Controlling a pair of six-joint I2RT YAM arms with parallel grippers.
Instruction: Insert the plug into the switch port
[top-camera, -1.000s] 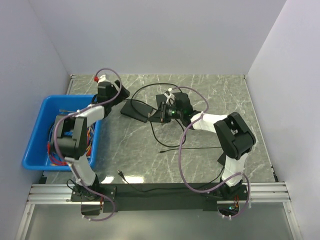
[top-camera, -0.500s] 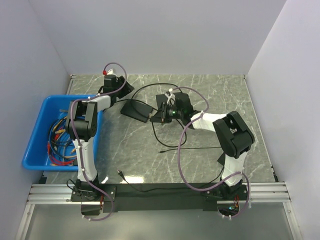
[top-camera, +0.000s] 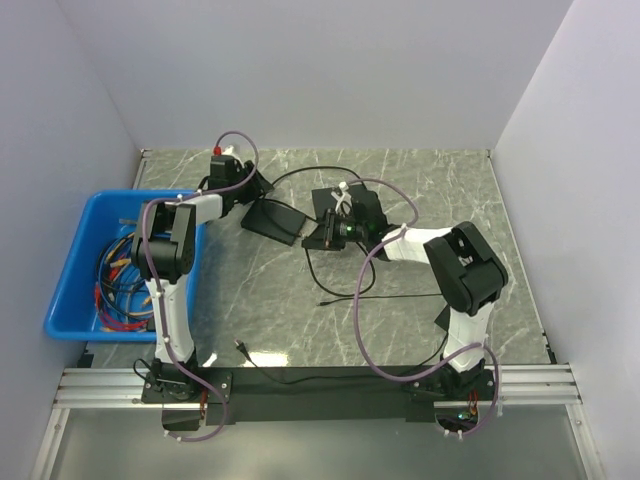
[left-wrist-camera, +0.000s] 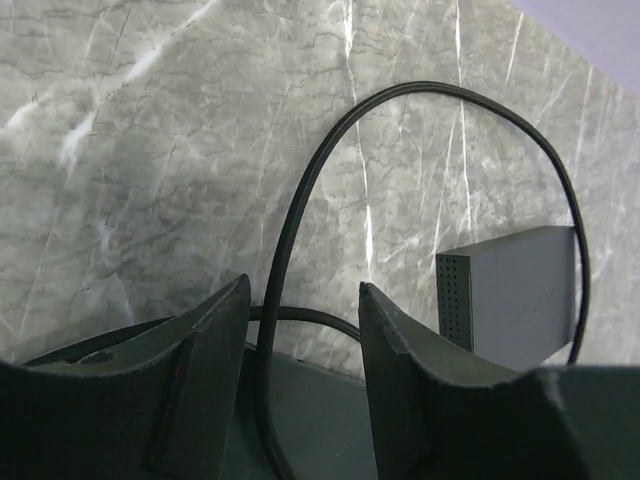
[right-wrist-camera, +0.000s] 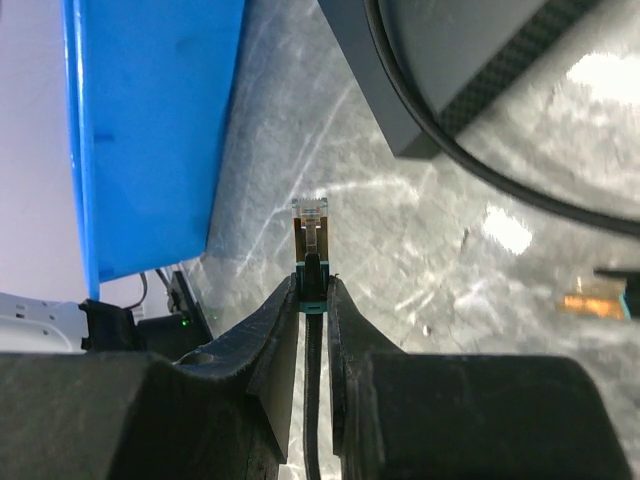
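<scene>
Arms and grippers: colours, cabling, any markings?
Left arm and right arm: white links, black joint housings, mauve cable looped along each. Red tag near the left wrist, green light at the right wrist. Left gripper and right gripper: black tapered fingers.

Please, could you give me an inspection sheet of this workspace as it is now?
Surface: grey marbled table.
Job's things: plug, clear tip, pointing out of the right gripper; switch, ports not in view.
Clutter: flat black slab; blue bin with coloured wires.
Grippers: left gripper open, a cable running between its fingers; right gripper shut on the plug.
Cables: black cable loops on the table towards the switch.
Surroundings: plain walls on three sides.
</scene>
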